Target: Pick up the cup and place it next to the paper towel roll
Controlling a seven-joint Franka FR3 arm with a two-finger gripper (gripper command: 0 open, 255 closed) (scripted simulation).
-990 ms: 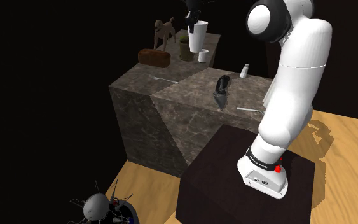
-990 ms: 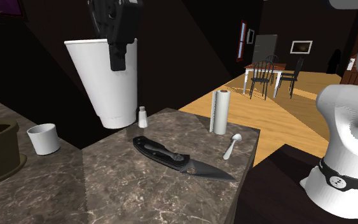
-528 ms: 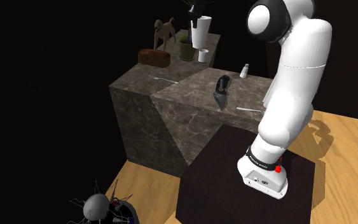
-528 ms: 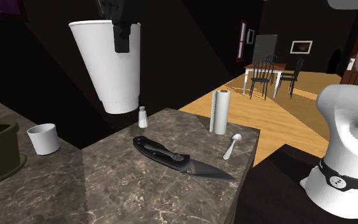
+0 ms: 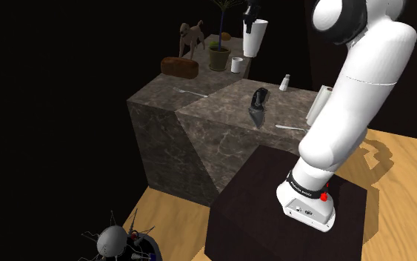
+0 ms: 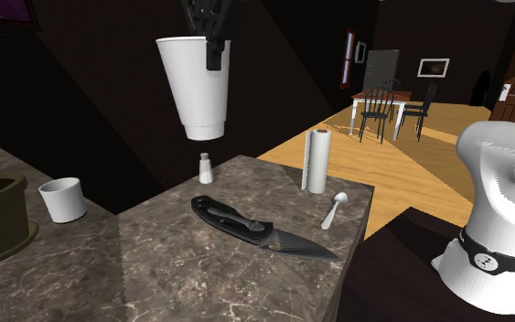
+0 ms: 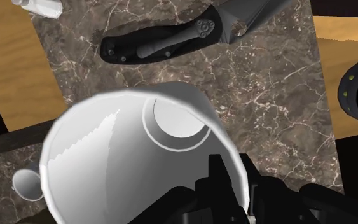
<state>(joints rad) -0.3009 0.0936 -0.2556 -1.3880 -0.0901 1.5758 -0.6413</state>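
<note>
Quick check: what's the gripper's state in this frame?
Gripper: shut on the rim of the tall white cup, which hangs in the air above the stone counter.

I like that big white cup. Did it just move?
Yes. The cup went toward the second exterior view's right, nearer the paper towel roll.
</note>
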